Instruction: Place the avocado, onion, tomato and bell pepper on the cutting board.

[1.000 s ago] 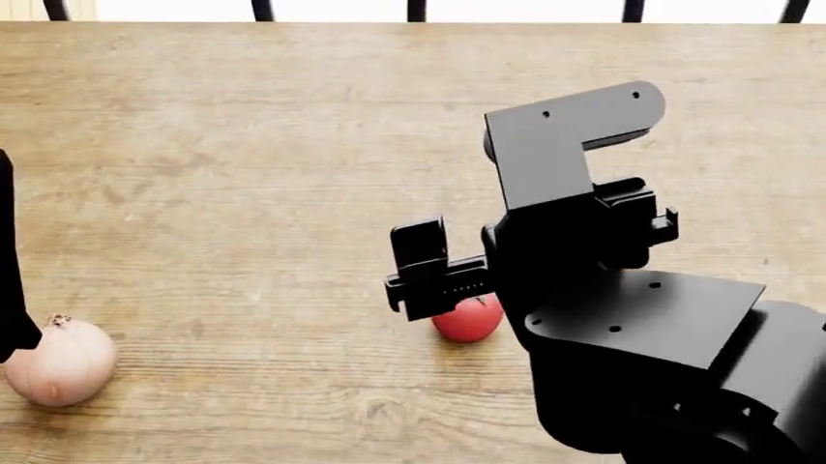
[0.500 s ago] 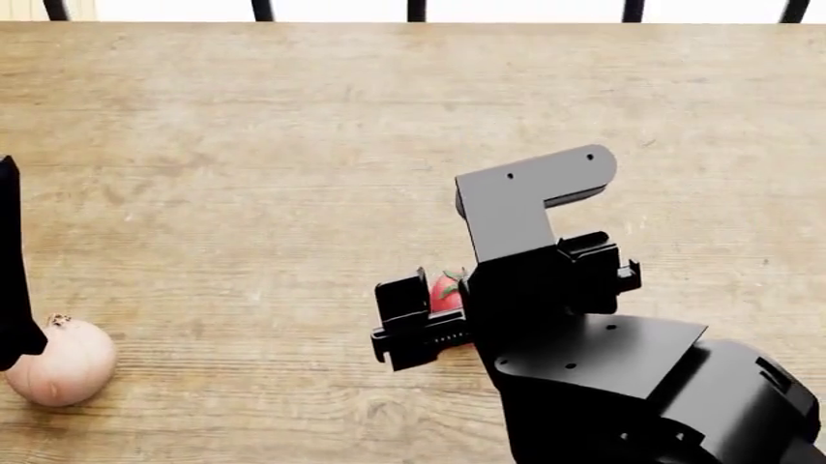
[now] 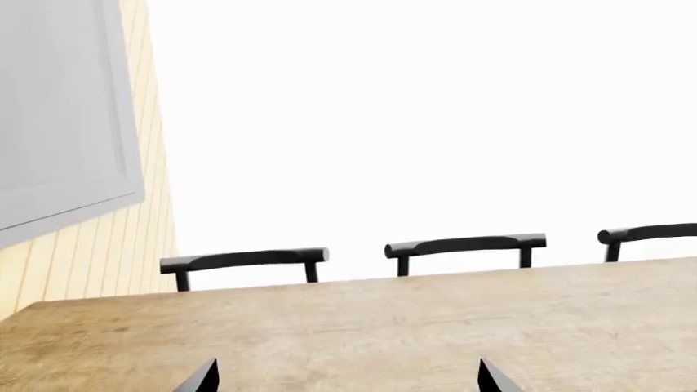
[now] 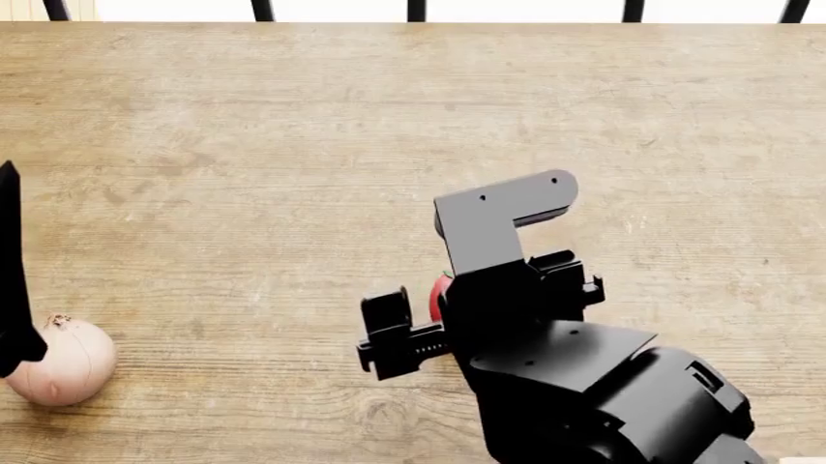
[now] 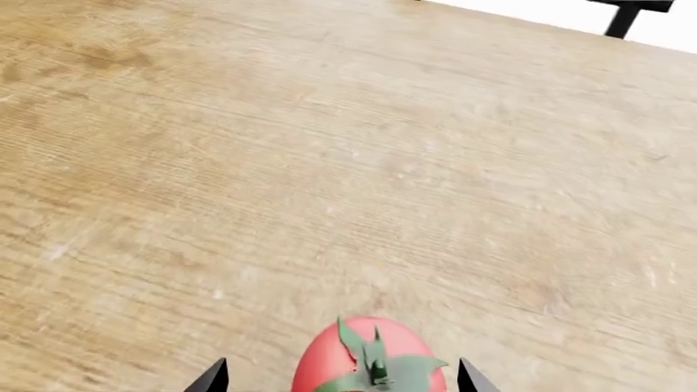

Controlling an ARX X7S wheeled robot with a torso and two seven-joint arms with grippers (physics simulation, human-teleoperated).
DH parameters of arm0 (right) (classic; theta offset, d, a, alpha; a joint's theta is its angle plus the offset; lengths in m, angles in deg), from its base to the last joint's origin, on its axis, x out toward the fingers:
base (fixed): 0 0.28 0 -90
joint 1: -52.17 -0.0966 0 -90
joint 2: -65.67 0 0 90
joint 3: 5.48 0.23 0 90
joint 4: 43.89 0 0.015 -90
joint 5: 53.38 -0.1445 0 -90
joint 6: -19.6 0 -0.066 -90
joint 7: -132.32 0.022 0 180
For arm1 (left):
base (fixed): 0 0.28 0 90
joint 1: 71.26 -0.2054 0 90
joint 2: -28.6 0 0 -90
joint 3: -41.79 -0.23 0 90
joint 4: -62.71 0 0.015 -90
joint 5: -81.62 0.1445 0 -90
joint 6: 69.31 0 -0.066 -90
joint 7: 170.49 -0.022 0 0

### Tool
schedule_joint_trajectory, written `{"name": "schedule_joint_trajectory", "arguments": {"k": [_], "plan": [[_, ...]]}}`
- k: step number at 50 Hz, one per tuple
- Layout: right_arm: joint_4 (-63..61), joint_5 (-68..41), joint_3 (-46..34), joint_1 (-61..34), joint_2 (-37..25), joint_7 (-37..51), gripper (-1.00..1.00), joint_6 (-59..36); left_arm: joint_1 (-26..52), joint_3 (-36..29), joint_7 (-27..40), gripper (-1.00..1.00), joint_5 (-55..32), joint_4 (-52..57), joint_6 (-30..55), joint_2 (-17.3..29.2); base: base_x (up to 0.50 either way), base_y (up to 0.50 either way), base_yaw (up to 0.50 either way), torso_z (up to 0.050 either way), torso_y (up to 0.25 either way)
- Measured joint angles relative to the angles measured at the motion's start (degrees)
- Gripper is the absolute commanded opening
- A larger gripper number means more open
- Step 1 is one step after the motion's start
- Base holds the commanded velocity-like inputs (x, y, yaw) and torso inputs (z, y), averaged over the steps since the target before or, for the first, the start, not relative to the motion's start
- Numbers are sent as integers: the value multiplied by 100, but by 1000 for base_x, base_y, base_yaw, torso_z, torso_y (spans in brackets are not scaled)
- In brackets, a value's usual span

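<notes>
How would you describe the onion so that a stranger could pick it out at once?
On the wooden table, look to the near edge at the robot's left, beside the dark left arm. The onion lies there: a pale pinkish-tan bulb, unlike the red tomato.

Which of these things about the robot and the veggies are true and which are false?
1. The tomato sits between the tips of the right tool. True.
2. The onion lies on the cutting board. False: it lies on the bare wooden table, and no cutting board shows in any view.
3. The tomato has a green leafy top. True.
4. The left tool is holding the onion. False: its wrist view shows nothing between its tips, only the table and chairs beyond it.
5. The tomato is squashed flat. False: it looks round and whole.
</notes>
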Motion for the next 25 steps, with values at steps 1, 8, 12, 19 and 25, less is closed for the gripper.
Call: {"name": "schedule_joint_trajectory", "arguments": {"k": [1, 8, 12, 19, 25], "plan": [[50, 19, -10, 7, 18, -20, 100, 14, -6, 4, 5, 100, -7, 5, -5, 6, 0, 0, 0, 0, 0], [404, 150, -65, 45, 126, -123, 100, 106, -29, 22, 50, 100, -67, 31, -37, 47, 0, 0, 0, 0, 0], [579, 215, -89, 63, 173, -157, 100, 150, -29, 29, 82, 100, -112, 43, -53, 76, 0, 0, 0, 0, 0], [762, 290, -117, 87, 227, -190, 100, 203, -14, 40, 135, 100, -204, 64, -82, 127, 0, 0, 0, 0, 0], [789, 310, -137, 117, 244, -226, 100, 222, -9, 50, 161, 100, -261, 79, -106, 158, 0, 0, 0, 0, 0]]}}
